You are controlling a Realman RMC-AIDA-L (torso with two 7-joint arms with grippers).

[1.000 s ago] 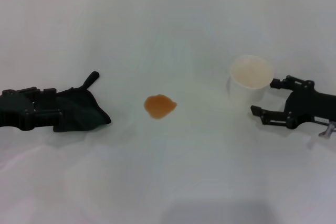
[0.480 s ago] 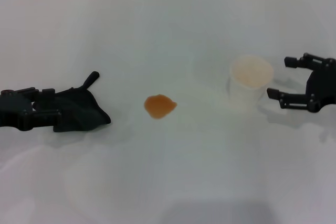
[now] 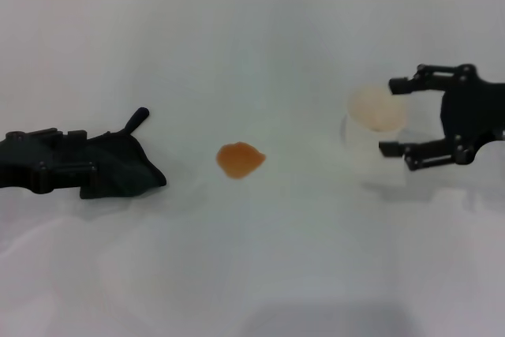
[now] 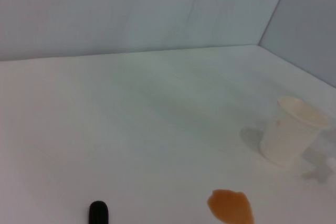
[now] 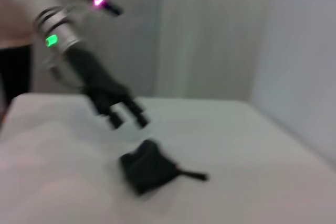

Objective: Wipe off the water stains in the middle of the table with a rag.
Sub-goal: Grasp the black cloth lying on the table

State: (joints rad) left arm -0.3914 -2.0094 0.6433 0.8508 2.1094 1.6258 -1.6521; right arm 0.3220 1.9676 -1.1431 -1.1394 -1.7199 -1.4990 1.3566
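Fingers of left gripper (image 3: 87, 170) open near the rag (image 3: 118, 165), well left of the water stains (image 3: 240, 159).

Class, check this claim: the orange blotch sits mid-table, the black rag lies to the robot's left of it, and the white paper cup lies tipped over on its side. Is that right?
One detail is wrong. The paper cup stands upright, mouth up, as the left wrist view shows. The orange blotch is mid-table and the rag lies to the robot's left of it.
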